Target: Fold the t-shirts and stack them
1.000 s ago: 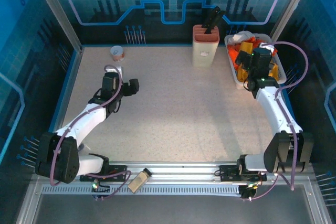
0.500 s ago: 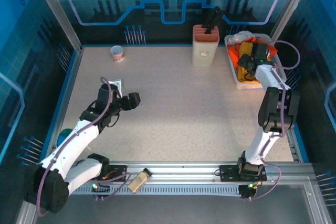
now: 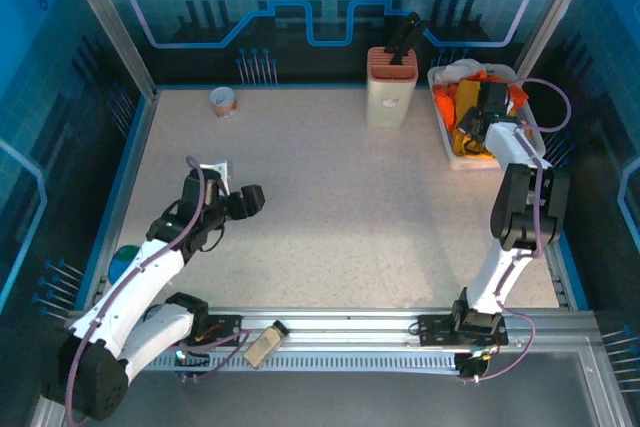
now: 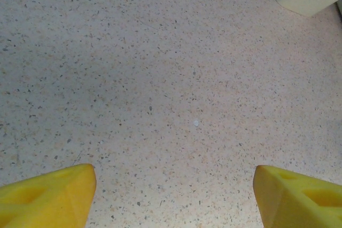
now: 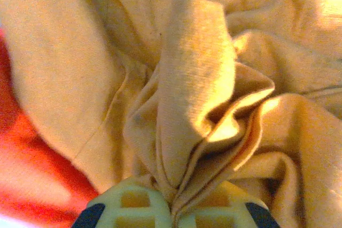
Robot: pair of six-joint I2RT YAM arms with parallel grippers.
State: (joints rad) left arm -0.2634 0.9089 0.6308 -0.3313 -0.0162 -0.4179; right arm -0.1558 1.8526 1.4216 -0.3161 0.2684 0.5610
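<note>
Since before, the left gripper [image 3: 247,198] has drawn back toward the near edge, jaws spread over open bench [image 3: 360,217]. The right gripper [image 5: 173,213] sits in the far-right basket [image 3: 440,117], jaws pinching a fold of the golden-yellow t-shirt [image 5: 197,78].

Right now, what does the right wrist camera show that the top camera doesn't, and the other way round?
Right wrist view: up close, the right tool shut on a bunched fold of the golden-yellow t-shirt, its seam lines clear. Top view: the speckled table, the knife block, a small cup, the white basket and the left tool, open over the table. Both: the golden-yellow t-shirt with orange-red t-shirt cloth beside it.
</note>
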